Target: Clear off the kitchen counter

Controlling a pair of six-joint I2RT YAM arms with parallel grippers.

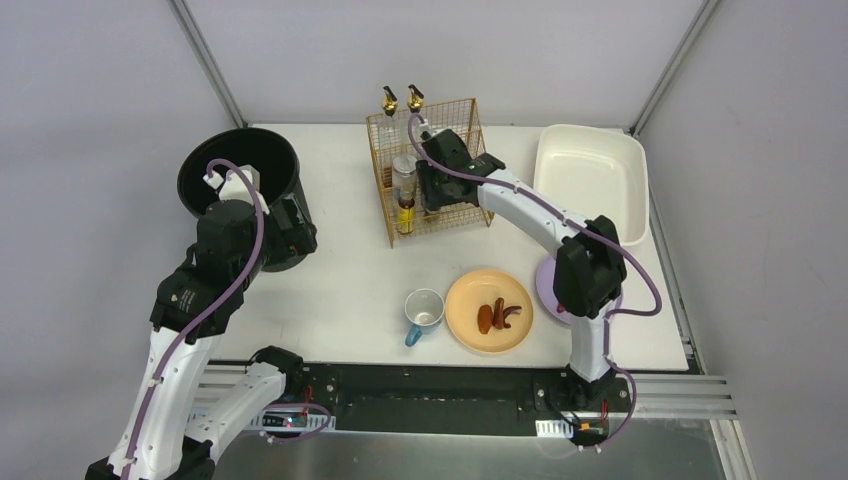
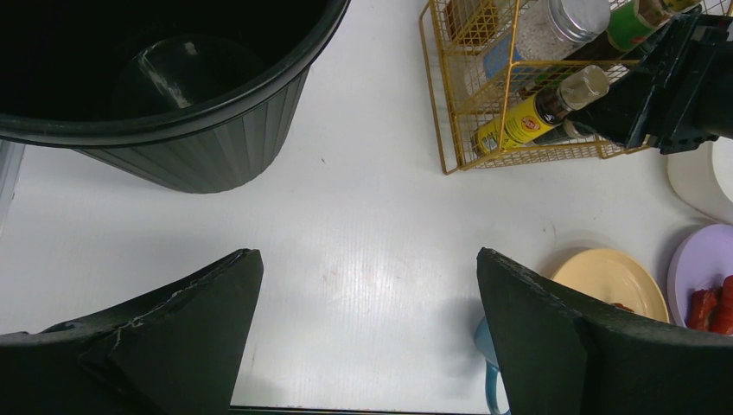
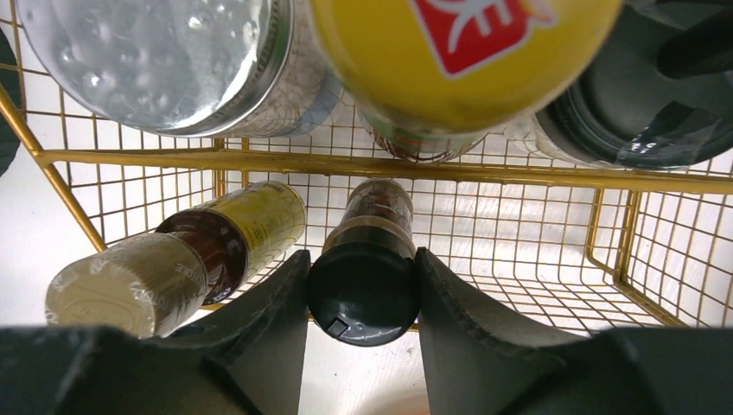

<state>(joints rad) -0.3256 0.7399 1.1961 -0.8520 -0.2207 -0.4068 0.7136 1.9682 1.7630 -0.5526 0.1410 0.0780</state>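
My left gripper (image 2: 367,259) hangs with fingers spread wide, holding nothing, over a bare stretch of the kitchen counter (image 2: 363,199), the white top running to the black rail at my bases. The black bin (image 1: 240,185) crowds the far left edge just beside that hand; open room lies between it and the gold wire rack (image 1: 430,130). My right gripper (image 3: 361,281) is clamped on the black-capped bottle (image 3: 363,303) at the rack's front, a yellow-labelled bottle (image 3: 251,220) just beside it and a wire shelf of jars close above. Near the front edge sit a mug (image 1: 424,310) and a yellow plate (image 1: 470,335); a purple plate (image 1: 548,290) lies under my right arm, and the cream tub (image 1: 590,175) fills the far right corner
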